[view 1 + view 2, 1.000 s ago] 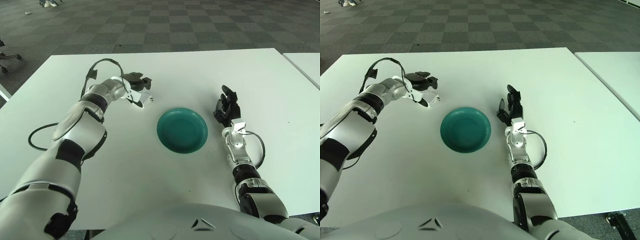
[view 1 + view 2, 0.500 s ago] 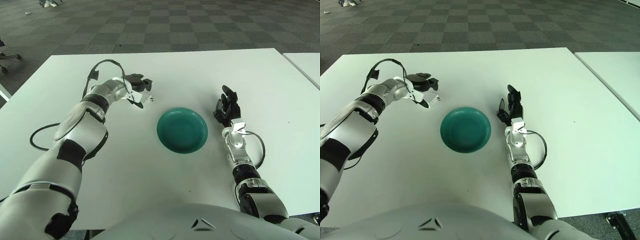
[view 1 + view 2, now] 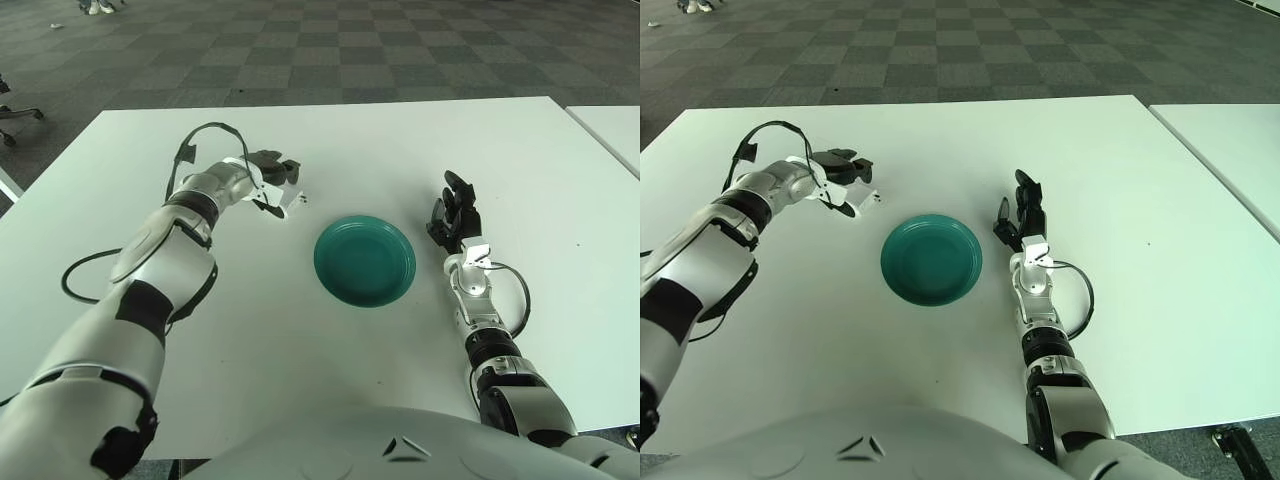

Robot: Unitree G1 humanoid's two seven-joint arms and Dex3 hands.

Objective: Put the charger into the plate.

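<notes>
our left hand (image 3: pixel 272 176) is open over the white charger (image 3: pixel 289 199) on the bench (image 3: pixel 320 130), drifting slightly away from the plate: no grasp yet | teal plate (image 3: pixel 365 259) empty | right hand (image 3: pixel 455 215) beside plate, loosely curled, holds nothing

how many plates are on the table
1. The teal plate sits on the white table, between the left hand, which is at the white charger, and the idle right hand. Nothing hides the plate.

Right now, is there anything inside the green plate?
No. The green plate shows only its bare inside. The white charger is to its left on the table, under the left hand, which partly covers it.
</notes>
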